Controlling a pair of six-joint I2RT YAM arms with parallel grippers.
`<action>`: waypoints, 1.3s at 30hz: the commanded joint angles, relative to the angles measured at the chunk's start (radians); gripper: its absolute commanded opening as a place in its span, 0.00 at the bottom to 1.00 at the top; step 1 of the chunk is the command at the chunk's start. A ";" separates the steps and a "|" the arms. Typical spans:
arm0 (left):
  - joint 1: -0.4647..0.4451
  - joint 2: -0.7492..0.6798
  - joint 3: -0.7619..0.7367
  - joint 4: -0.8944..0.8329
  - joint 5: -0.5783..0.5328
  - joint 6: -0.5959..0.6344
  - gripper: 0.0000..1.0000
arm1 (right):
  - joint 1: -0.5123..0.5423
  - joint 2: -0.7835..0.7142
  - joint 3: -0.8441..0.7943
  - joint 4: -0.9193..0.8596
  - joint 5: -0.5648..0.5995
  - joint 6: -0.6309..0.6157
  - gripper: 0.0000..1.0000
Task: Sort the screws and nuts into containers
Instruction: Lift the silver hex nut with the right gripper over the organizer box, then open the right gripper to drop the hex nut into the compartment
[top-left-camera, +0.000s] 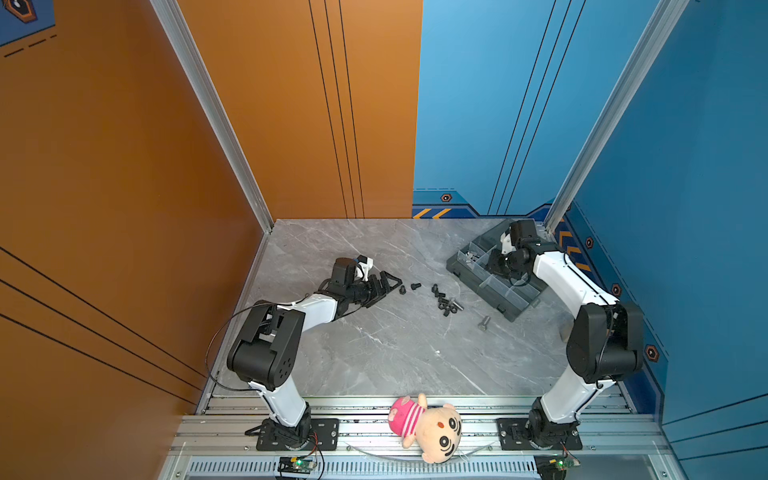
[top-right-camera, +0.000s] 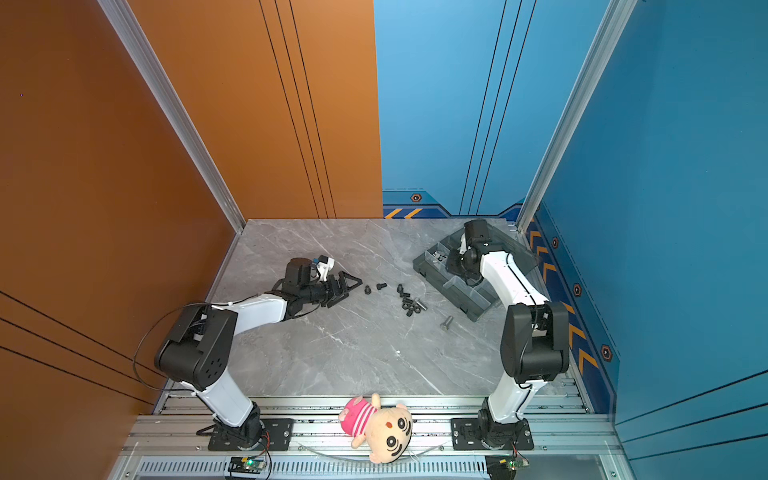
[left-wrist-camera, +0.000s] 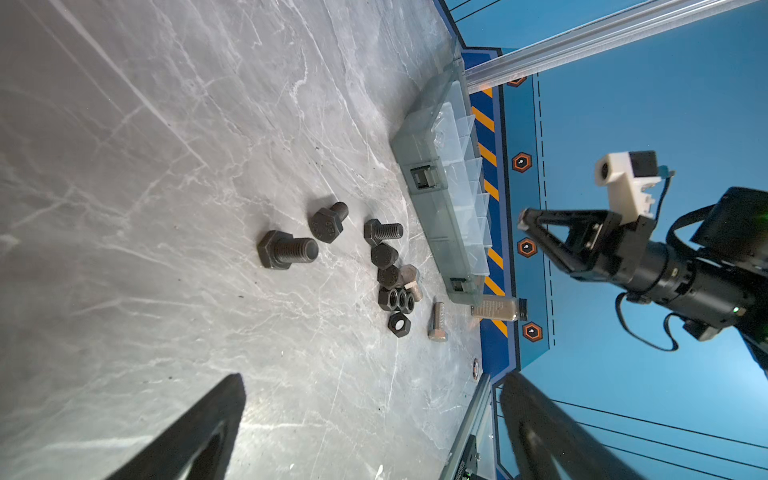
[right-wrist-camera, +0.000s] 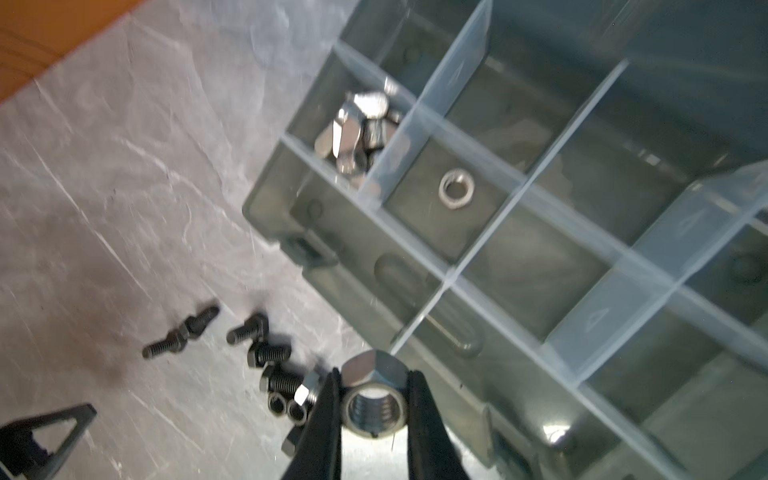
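In both top views the smoky-grey translucent plastic organizer box (top-left-camera: 490, 291) (top-right-camera: 459, 293) lies open on the veined grey marble tabletop (top-left-camera: 374, 353). The right gripper (top-left-camera: 505, 266) hangs over the box's compartments. The left gripper (top-left-camera: 388, 289) lies well away from the box. Matte black hex-head screws (top-left-camera: 440, 296) are scattered between it and the box. A silver hex-head screw (top-left-camera: 484, 323) rests near the box's corner.

In the left wrist view, the left gripper's jaws stand wide apart with nothing in them. The black screws (left-wrist-camera: 286, 249) show threaded shanks, and black hex nuts (left-wrist-camera: 399, 299) bunch near the box's smooth wall.

In the right wrist view, the right gripper (right-wrist-camera: 372, 374) is pinched on a shiny silver hex nut (right-wrist-camera: 372, 409) above the box's front wall. Inside the box, silver faceted pieces (right-wrist-camera: 357, 129) heap in one compartment and a silver ring-shaped nut (right-wrist-camera: 456, 189) lies flat in the next.
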 joint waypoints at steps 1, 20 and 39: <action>0.002 -0.022 -0.010 0.003 -0.009 0.000 0.98 | -0.033 0.084 0.082 -0.015 0.013 -0.003 0.00; 0.004 -0.025 -0.002 -0.003 -0.008 0.002 0.98 | -0.047 0.393 0.314 -0.019 0.014 0.042 0.11; 0.004 -0.028 0.005 -0.011 -0.006 0.003 0.98 | -0.037 0.209 0.260 -0.074 -0.050 0.006 0.43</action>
